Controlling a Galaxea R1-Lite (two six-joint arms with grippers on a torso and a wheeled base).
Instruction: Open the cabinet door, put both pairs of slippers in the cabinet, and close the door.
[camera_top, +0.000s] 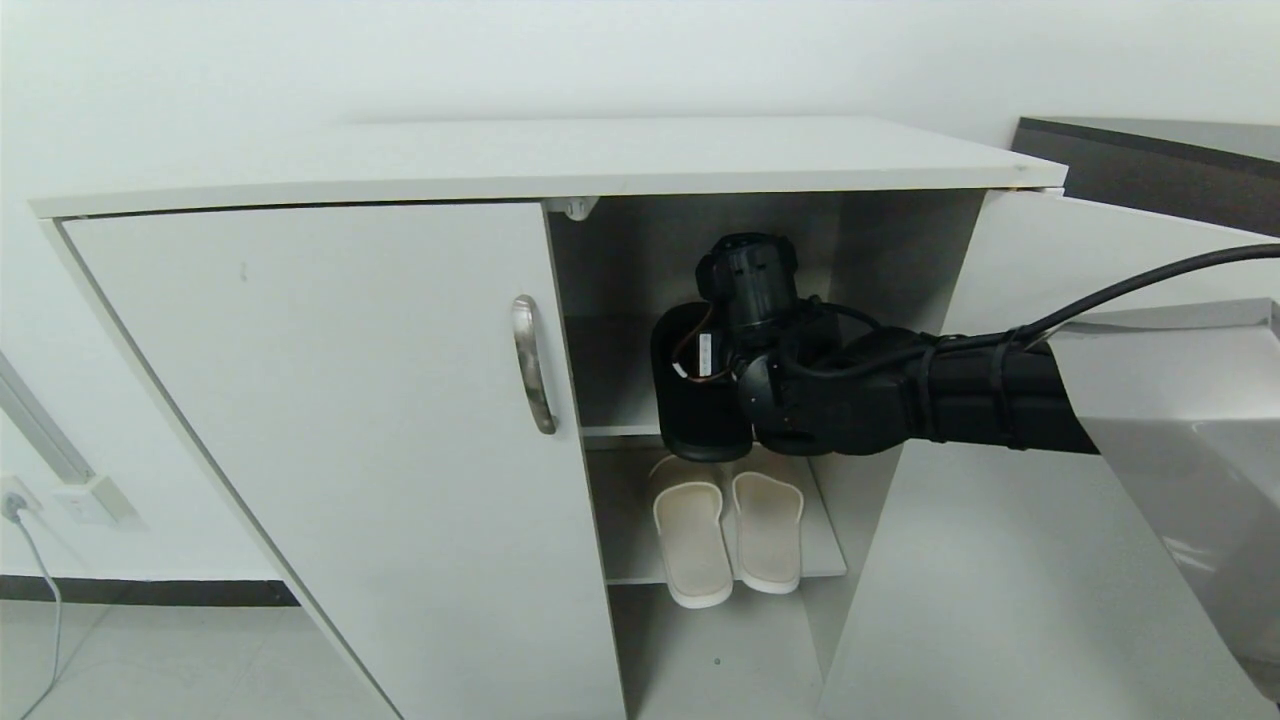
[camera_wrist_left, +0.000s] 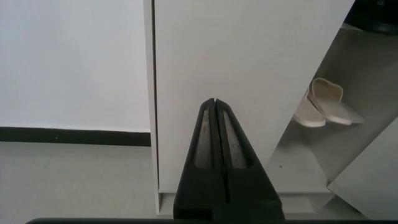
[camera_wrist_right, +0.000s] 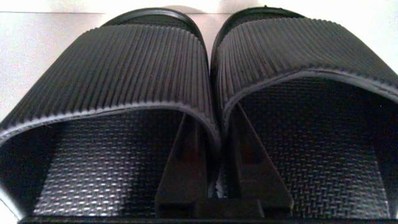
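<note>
The white cabinet has its left door closed and its right door swung wide open. A white pair of slippers lies side by side on the lower shelf, heels outward. My right arm reaches into the open half at the upper shelf's height. The right gripper holds the black pair of slippers, pinching their inner edges together. My left gripper is shut and empty, low in front of the closed left door.
A metal handle runs down the left door's inner edge. A wall socket with a cable sits low at the left. A dark-edged surface stands behind the open door. Bare floor lies before the cabinet.
</note>
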